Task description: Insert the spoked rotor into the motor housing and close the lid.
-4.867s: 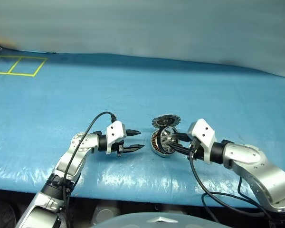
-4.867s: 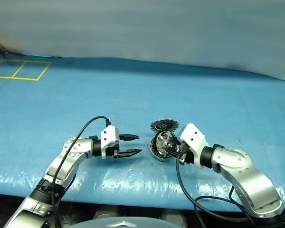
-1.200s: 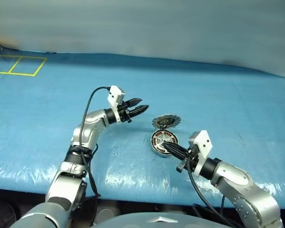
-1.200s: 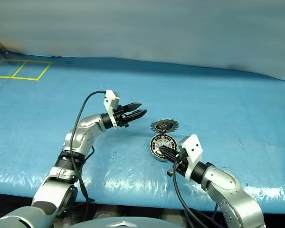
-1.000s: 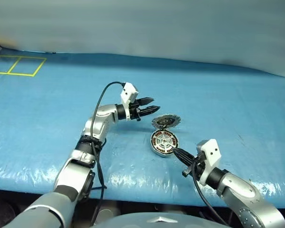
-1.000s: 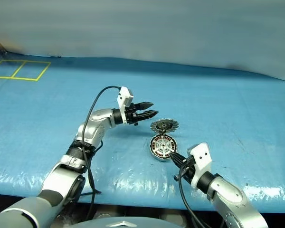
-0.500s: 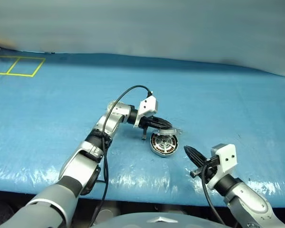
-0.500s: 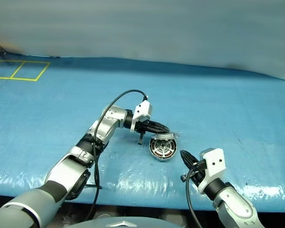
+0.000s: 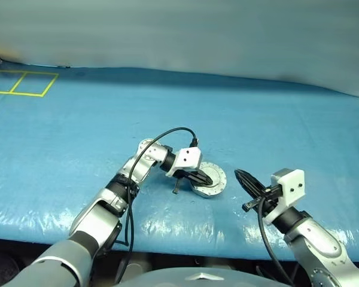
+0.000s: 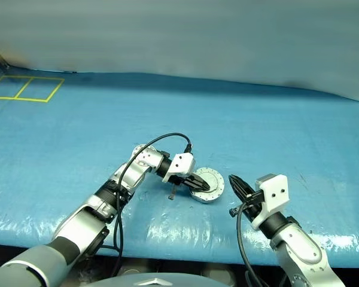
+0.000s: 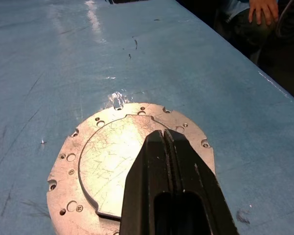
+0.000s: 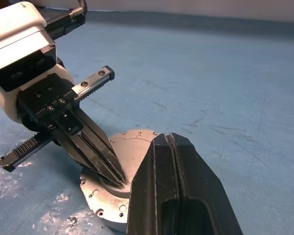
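The lid (image 9: 213,174) lies flat on the motor housing with its smooth silver face and raised centre up. It covers the motor housing and the spoked rotor, which are hidden under it. My left gripper (image 9: 207,180) is shut, with its fingertips resting on the lid's raised centre (image 11: 108,156). The right wrist view shows the same contact from the side, the left gripper (image 12: 118,180) coming down onto the lid (image 12: 134,142). My right gripper (image 9: 239,174) is shut and empty. It hangs a little above the table, just right of the lid, pointing toward it.
A blue tarp (image 9: 275,131) covers the table, and its front edge runs close below the arms. Yellow tape squares (image 9: 24,82) mark the far left corner. A person's hand (image 11: 263,9) rests beyond the table's edge.
The lid, which lay segmented face up behind the open housing, now sits smooth face up over it. My left gripper came down with it and shut. My right gripper drew back and rose.
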{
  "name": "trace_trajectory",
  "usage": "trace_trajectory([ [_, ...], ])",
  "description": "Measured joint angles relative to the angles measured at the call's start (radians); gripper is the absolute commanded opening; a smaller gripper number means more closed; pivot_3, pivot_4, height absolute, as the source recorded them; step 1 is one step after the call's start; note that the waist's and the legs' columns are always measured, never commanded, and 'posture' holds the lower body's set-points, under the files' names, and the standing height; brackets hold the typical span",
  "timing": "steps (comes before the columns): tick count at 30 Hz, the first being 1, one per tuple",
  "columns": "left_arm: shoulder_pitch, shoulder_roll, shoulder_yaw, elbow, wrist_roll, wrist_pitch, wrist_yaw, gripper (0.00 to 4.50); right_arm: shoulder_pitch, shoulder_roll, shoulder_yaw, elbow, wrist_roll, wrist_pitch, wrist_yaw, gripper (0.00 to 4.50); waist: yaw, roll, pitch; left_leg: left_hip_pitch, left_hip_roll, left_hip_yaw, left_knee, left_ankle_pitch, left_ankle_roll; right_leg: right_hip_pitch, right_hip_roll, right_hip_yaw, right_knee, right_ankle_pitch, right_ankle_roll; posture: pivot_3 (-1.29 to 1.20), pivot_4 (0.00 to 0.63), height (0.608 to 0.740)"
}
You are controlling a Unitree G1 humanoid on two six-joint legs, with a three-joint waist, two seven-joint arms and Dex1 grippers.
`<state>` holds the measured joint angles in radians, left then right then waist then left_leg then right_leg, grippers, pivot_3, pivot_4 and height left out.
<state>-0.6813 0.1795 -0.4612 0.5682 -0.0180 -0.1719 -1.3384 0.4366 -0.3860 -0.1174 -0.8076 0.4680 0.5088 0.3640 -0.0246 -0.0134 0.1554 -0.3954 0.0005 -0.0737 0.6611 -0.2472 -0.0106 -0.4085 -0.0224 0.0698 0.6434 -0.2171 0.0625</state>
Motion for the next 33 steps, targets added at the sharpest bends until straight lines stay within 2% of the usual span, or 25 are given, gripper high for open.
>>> trace_trajectory([
  [4,0.031,0.014,0.009,-0.041,-0.005,-0.003,0.019,0.03,-0.035,-0.001,0.026,0.025,-0.009,0.004,0.002,0.00,-0.001,0.000,0.000,0.000,0.000,0.000,0.000,0.000,0.000,0.000,0.000,0.000,0.000,0.000,0.000,0.00,0.150,0.740],
  [7,0.076,0.018,0.061,-0.107,-0.081,0.118,0.031,0.03,-0.075,-0.010,0.035,0.040,-0.005,0.016,0.009,0.00,-0.005,0.001,0.001,-0.001,0.000,0.000,0.000,0.000,0.000,-0.002,0.000,0.000,0.001,0.000,0.000,0.00,0.150,0.740],
  [11,0.109,0.081,0.141,-0.326,-0.219,0.278,0.021,0.03,-0.124,-0.023,0.054,0.059,0.006,0.038,0.024,0.00,-0.008,0.002,0.001,-0.002,0.001,-0.001,-0.001,0.000,0.000,-0.002,0.000,-0.001,0.001,0.000,0.000,0.00,0.150,0.740],
  [14,0.158,0.155,0.194,-0.463,-0.260,0.321,0.036,0.00,-0.170,-0.057,0.105,0.092,-0.029,0.042,0.036,0.59,-0.012,0.003,0.001,0.000,0.001,0.000,-0.002,0.000,0.000,-0.002,0.000,-0.001,0.001,-0.001,-0.001,0.00,0.150,0.740],
  [22,0.379,0.298,0.220,-0.639,-0.286,0.386,0.076,0.00,-0.246,-0.114,0.191,0.184,-0.109,0.047,0.077,3.24,-0.006,0.003,0.002,0.000,0.000,0.000,-0.002,0.000,0.000,-0.002,-0.001,-0.001,0.000,-0.001,-0.001,0.00,0.150,0.740],
  [26,0.471,0.322,0.226,-0.721,-0.295,0.410,0.126,0.00,-0.269,-0.141,0.192,0.226,-0.112,0.056,0.118,4.48,-0.003,0.003,0.002,0.000,0.000,0.000,-0.002,0.000,0.000,-0.002,-0.001,-0.001,0.001,-0.001,-0.001,0.00,0.150,0.740],
  [33,0.565,0.339,0.249,-0.752,-0.284,0.400,0.223,0.00,-0.322,-0.165,0.230,0.293,-0.128,0.069,0.175,4.48,-0.004,0.004,0.002,0.000,0.001,0.001,-0.002,0.000,0.000,-0.002,-0.001,-0.001,0.001,-0.001,-0.001,0.00,0.150,0.740],
])
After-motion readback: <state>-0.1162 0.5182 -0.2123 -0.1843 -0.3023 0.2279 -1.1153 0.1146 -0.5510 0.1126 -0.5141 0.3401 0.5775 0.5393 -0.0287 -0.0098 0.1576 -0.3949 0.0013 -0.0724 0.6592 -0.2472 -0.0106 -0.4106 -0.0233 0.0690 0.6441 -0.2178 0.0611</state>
